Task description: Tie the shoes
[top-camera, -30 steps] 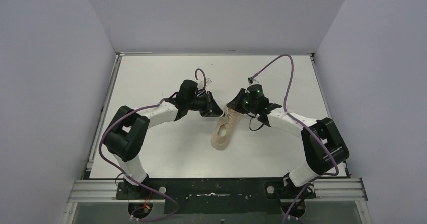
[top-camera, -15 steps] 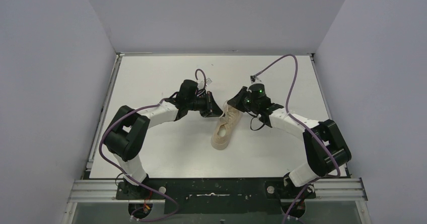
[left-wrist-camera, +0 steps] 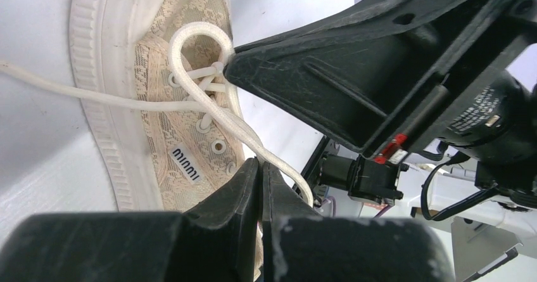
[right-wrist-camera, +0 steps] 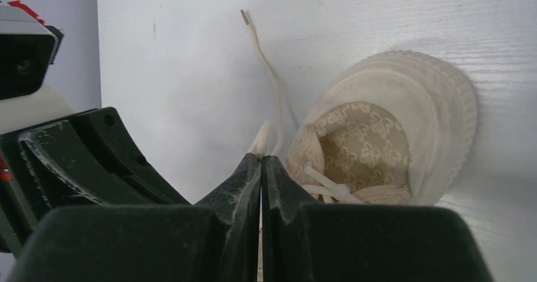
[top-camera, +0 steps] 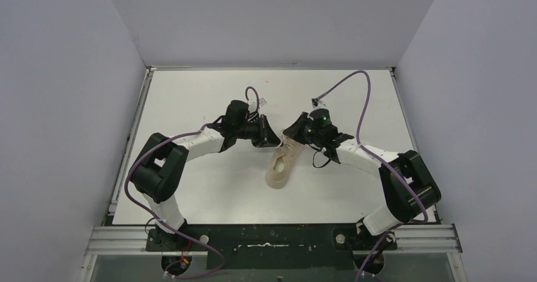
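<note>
The cream-beige sneaker [top-camera: 281,163] lies on the white table [top-camera: 190,187] between both arms, heel toward the near edge. My left gripper [top-camera: 273,141] is at its laced end. In the left wrist view it [left-wrist-camera: 260,163] is shut, with a taut cream lace [left-wrist-camera: 221,114] running from a loop [left-wrist-camera: 196,38] over the shoe [left-wrist-camera: 168,127] to its tips. My right gripper [top-camera: 292,134] is close opposite. In the right wrist view it [right-wrist-camera: 261,157] is shut on a lace whose end [right-wrist-camera: 261,133] pokes out above the tips, beside the shoe's opening.
Purple cables arch over both arms [top-camera: 356,79] [top-camera: 136,168]. A loose lace end [right-wrist-camera: 259,54] trails on the table beyond the shoe. Grey walls close in the table on three sides. The right gripper's black finger [left-wrist-camera: 329,73] fills much of the left wrist view, touching the loop.
The right arm's wrist has shifted slightly left toward the shoe. The left arm and the shoe have stayed where they were.
</note>
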Controlling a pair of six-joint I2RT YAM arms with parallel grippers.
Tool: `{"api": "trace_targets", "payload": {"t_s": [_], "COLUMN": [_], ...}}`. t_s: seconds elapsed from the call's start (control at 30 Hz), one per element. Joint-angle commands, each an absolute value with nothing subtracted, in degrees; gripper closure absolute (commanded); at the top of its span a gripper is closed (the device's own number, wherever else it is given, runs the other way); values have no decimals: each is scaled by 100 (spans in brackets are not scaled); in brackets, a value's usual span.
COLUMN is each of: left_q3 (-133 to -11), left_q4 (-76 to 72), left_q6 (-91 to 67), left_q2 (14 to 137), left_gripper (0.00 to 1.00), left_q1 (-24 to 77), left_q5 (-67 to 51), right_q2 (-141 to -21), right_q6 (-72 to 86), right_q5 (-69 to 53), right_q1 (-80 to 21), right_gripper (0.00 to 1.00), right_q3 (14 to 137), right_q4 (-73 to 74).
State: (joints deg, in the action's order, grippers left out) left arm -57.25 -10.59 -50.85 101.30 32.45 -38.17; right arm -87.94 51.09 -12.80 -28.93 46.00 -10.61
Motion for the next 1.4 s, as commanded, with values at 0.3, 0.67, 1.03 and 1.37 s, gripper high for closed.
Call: {"api": "trace_targets", "payload": {"t_s": [0.3,0.67,1.03,1.37], "left_q3": [-5620,-5233,-4986,-4831], "left_q4": [-1663,-2591,-3008,-3243], "left_q6": [-5320,-6372,-6729,-6829], "left_q2": [10167,10276,10279,10288], "left_gripper": [100,100,100,100], "left_q1": [3182,3155,3168,3217], "left_q5": [-3900,-3687,-3623,-3643], "right_q2": [-8329,-8280,-8396,-8480], "right_q6": [5627,6210,6229,6259], "right_q5": [-840,-331,-142,-70], "right_q1": [-2823,-2885,-3075,-3281], "right_gripper": [100,100,100,100], "right_q3": [4112,3888,3833,3858], "right_q4": [-1767,-2127,-2195,-2151]}}
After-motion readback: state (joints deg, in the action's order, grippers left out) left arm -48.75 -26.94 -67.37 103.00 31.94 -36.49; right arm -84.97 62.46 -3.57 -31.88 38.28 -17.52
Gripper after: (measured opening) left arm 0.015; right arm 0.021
